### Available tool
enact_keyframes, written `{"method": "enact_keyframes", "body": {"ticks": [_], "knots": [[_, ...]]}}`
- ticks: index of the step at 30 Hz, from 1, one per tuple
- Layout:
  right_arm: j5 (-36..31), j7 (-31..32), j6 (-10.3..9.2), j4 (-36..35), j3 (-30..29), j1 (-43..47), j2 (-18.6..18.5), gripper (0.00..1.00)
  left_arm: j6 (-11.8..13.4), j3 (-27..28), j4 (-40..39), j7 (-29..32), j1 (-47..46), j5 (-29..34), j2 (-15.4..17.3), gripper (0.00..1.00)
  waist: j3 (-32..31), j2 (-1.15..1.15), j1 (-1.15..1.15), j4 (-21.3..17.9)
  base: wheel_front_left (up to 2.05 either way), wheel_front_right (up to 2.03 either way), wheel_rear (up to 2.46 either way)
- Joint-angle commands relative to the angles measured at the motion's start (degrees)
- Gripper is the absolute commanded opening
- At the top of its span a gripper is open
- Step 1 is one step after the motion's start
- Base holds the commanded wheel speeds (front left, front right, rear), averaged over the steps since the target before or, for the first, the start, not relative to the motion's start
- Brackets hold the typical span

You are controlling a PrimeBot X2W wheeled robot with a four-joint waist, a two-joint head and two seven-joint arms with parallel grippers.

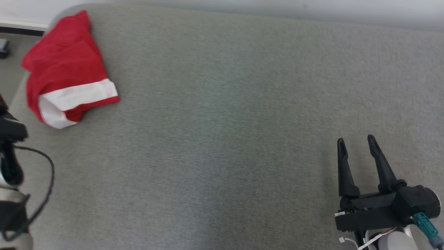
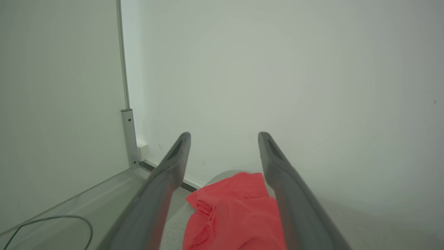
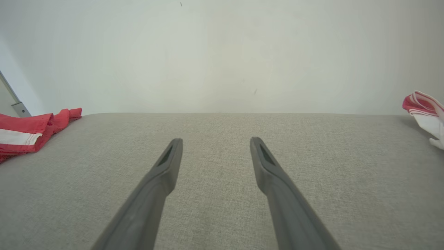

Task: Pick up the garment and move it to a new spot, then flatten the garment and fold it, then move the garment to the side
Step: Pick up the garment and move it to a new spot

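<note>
Lying crumpled at the far left corner of the worktop (image 1: 222, 139), the garment (image 1: 66, 69) is red with a broad white band across its near end. Its left side reaches the worktop's left edge, and whether it hangs over that edge cannot be told. The worktop is covered in plain grey fabric and has a rounded corner.

The right gripper (image 1: 356, 139) is over the near right part of the worktop, well apart from the garment. Its two dark fingers are spread and nothing is between them. In its wrist view, the right gripper (image 3: 215, 140) points across bare grey fabric toward the pale wall (image 3: 222, 52), and the garment (image 3: 24, 135) is at the far left. A second cloth (image 3: 423, 114), red and white, sits at the right edge of that view.

The left gripper (image 2: 224, 134) is also spread wide and holds nothing. In its wrist view the garment (image 2: 236, 211) shows low between the fingers, below them. Beyond the worktop's corner are the floor (image 2: 86, 205) and a thin cable (image 2: 69, 218) lying on it.
</note>
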Motion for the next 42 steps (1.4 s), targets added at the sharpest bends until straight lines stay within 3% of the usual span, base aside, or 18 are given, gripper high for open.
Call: {"method": "enact_keyframes", "body": {"ticks": [1,11,17,26,31,32,33,34,42], "knots": [[-0.61,-0.01,-0.15,-1.54,-0.24,-1.03,-0.36,1.0,-0.16,0.43,3.69,0.36,-3.98,-2.01,1.93,1.0,7.14,-0.01,-0.01,-7.42,0.0,0.0,0.0],[-1.76,-0.01,-0.15,-6.96,-1.71,-0.11,-1.78,1.0,-0.31,0.38,17.56,6.82,-15.07,-7.38,8.97,1.0,11.2,-0.01,-0.01,-11.78,0.0,0.0,0.0],[-1.82,-0.01,-0.15,-9.16,-3.38,1.04,-2.58,1.0,-0.37,-0.18,28.04,15.8,-18.25,-9.64,11.84,1.0,12.34,-0.01,-0.01,-12.57,0.0,0.0,0.0],[-2.51,-0.01,-0.15,-10.74,-4.07,1.68,-3.7,1.0,0.51,-0.45,38.69,27.27,-23.4,-12.53,13.75,1.0,14.2,-0.01,-0.01,-12.73,0.0,0.0,0.0],[-2.43,0.0,-0.15,-11.24,-4.74,2.43,-4.44,1.0,1.99,-1.1,41.13,28.83,-24.0,-12.23,12.99,1.0,14.19,-0.01,-0.01,-12.59,0.0,0.0,0.0],[-2.45,0.0,-0.15,-11.33,-4.85,2.53,-4.51,1.0,2.03,-1.32,41.35,28.67,-23.96,-12.16,12.73,0.86,14.14,-0.01,-0.01,-12.51,0.0,0.0,0.0],[-2.5,0.0,-0.15,-11.44,-4.92,2.61,-4.56,1.0,1.83,-1.13,41.41,28.0,-24.01,-12.61,12.49,0.2,14.05,-0.01,-0.01,-12.42,0.0,0.0,0.0],[-2.58,0.0,-0.15,-11.5,-4.99,2.67,-4.62,1.0,1.76,-0.96,41.42,27.14,-23.95,-12.8,12.38,0.0,13.93,-0.01,-0.01,-12.3,0.0,0.0,0.0],[-2.34,0.0,-0.15,-10.71,-4.37,2.67,-4.16,1.0,0.5,-2.51,39.02,17.28,-25.32,-11.68,13.23,0.0,11.64,-0.01,-0.01,-11.46,0.0,0.0,0.0]]}}
